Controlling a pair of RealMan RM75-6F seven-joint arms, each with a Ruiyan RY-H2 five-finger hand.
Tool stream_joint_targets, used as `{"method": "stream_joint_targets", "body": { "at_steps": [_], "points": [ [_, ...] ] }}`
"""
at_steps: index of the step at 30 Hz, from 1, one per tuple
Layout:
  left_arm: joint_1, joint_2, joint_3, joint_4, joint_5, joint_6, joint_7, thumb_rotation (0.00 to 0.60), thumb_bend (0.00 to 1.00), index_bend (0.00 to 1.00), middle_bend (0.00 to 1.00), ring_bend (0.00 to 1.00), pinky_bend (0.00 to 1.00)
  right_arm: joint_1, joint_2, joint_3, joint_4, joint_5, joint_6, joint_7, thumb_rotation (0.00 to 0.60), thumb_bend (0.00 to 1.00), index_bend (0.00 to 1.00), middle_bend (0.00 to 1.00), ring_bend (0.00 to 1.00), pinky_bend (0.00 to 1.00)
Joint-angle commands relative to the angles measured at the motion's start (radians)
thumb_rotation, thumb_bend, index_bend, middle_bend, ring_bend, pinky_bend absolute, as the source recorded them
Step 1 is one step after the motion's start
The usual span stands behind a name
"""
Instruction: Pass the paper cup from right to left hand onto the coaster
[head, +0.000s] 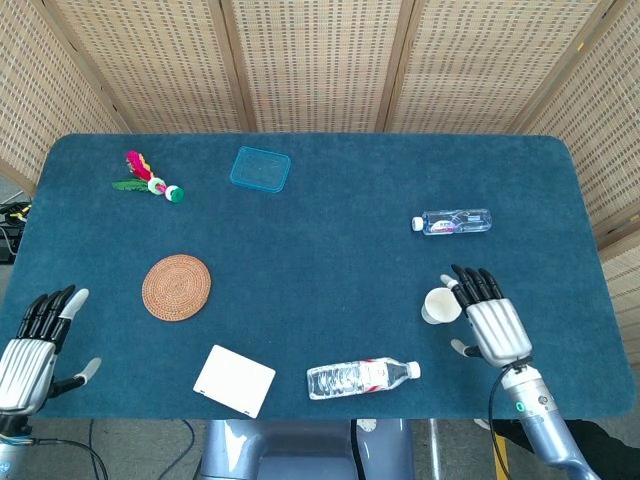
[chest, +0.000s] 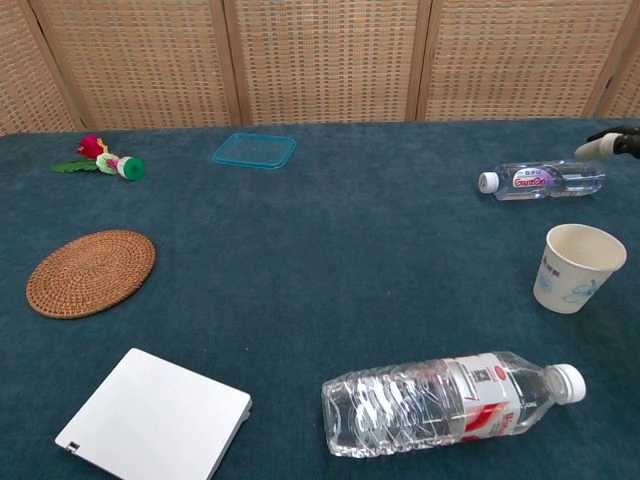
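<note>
The white paper cup (head: 436, 306) (chest: 574, 267) stands upright on the blue cloth at the right front. My right hand (head: 486, 320) is flat and spread just right of it, its fingers over the cup's right edge; I cannot tell whether they touch. In the chest view only a fingertip (chest: 600, 145) of that hand shows at the right edge. The round woven coaster (head: 176, 287) (chest: 90, 272) lies bare on the left side. My left hand (head: 32, 348) hovers spread at the table's front left corner, holding nothing.
A clear bottle with a red label (head: 360, 377) (chest: 450, 401) lies at the front. A smaller bottle (head: 453, 221) lies behind the cup. A white flat box (head: 234, 380), a teal lid (head: 260, 168) and a red-green toy (head: 148, 177) lie on the left half.
</note>
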Motion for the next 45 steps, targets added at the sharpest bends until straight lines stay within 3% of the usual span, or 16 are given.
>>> {"method": "stream_joint_targets", "body": {
  "at_steps": [1, 15, 28, 45],
  "points": [
    [0.000, 0.001, 0.001, -0.002, 0.002, 0.000, -0.001, 0.600, 0.25, 0.00, 0.00, 0.00, 0.00, 0.031, -0.007, 0.014, -0.005, 0.050, -0.049, -0.033, 0.600, 0.08, 0.10, 0.00, 0.00, 0.00],
    [0.001, 0.003, 0.000, -0.001, 0.004, 0.003, -0.010, 0.600, 0.25, 0.00, 0.00, 0.00, 0.00, 0.096, -0.029, 0.023, 0.011, 0.186, -0.136, -0.118, 0.600, 0.08, 0.14, 0.01, 0.00, 0.00],
    [-0.001, 0.001, -0.004, 0.004, -0.004, -0.001, -0.012, 0.600, 0.25, 0.00, 0.00, 0.00, 0.00, 0.162, -0.076, 0.019, 0.090, 0.301, -0.206, -0.171, 0.600, 0.08, 0.17, 0.03, 0.00, 0.00],
    [-0.001, 0.001, -0.002, 0.002, -0.001, -0.002, -0.014, 0.600, 0.25, 0.00, 0.00, 0.00, 0.00, 0.183, -0.084, 0.003, 0.142, 0.310, -0.193, -0.145, 0.600, 0.08, 0.42, 0.24, 0.00, 0.00]
  ]
}}
